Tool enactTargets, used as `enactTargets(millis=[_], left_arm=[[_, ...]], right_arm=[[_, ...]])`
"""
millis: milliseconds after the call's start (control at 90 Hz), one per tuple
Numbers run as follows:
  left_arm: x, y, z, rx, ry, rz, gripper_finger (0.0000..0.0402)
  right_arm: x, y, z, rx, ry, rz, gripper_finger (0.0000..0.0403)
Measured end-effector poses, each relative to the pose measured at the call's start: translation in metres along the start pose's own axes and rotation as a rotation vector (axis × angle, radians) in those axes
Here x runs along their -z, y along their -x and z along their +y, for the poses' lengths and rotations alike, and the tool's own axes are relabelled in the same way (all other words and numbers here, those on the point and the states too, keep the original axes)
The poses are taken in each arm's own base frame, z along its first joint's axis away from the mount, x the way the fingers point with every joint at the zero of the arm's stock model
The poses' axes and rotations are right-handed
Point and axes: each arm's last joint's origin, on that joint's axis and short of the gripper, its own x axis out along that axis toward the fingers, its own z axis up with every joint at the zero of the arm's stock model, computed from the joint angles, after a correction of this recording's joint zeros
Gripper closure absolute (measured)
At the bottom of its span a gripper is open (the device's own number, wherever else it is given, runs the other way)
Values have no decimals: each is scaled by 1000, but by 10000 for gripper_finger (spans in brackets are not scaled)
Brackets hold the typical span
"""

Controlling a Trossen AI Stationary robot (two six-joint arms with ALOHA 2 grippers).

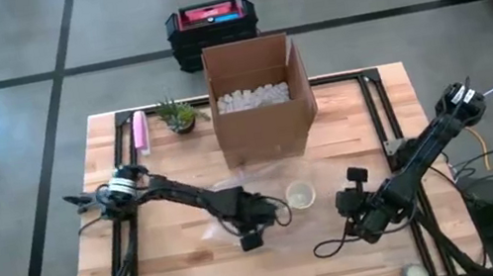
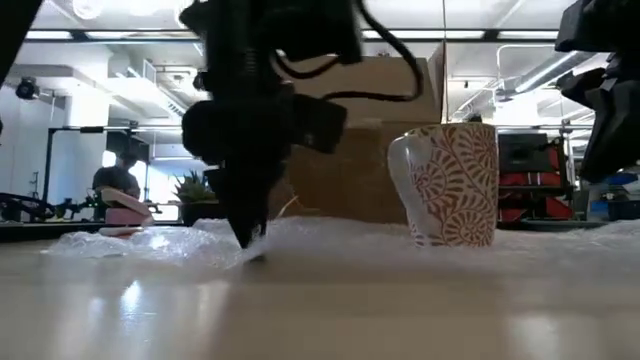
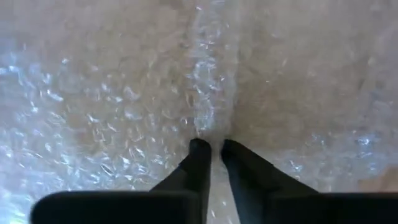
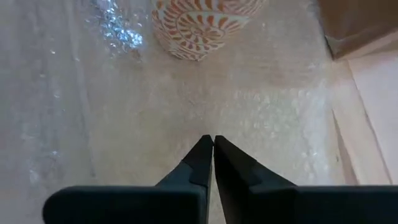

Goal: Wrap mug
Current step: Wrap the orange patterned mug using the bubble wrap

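The left pincer (image 1: 254, 229) is pinching a ridge of bubble wrap (image 3: 124, 112) just left of the upright mug (image 1: 300, 194); the right pincer (image 4: 209, 144), fingers together and empty, is hovering right of it. A hard tug could be toppling the mug.

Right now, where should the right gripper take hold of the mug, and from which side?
Probably the rim wall, from straight above: the mug stands upright on the bubble wrap, mouth open. The right gripper, shut, waits on its right. The left gripper pinches the wrap on the mug's other side.
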Motion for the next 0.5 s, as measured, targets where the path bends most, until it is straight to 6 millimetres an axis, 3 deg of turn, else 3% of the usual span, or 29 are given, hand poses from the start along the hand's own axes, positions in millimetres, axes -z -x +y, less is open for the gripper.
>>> enactTargets(millis=[233, 344, 500], left_arm=[[31, 31, -14, 291, 75, -95, 398], [44, 29, -16, 299, 22, -85, 400], [45, 54, -14, 315, 15, -167, 400]], right_arm=[[0, 4, 6, -132, -53, 141, 401], [1, 4, 6, -140, -106, 170, 400], [-1, 0, -5, -59, -244, 217, 397]])
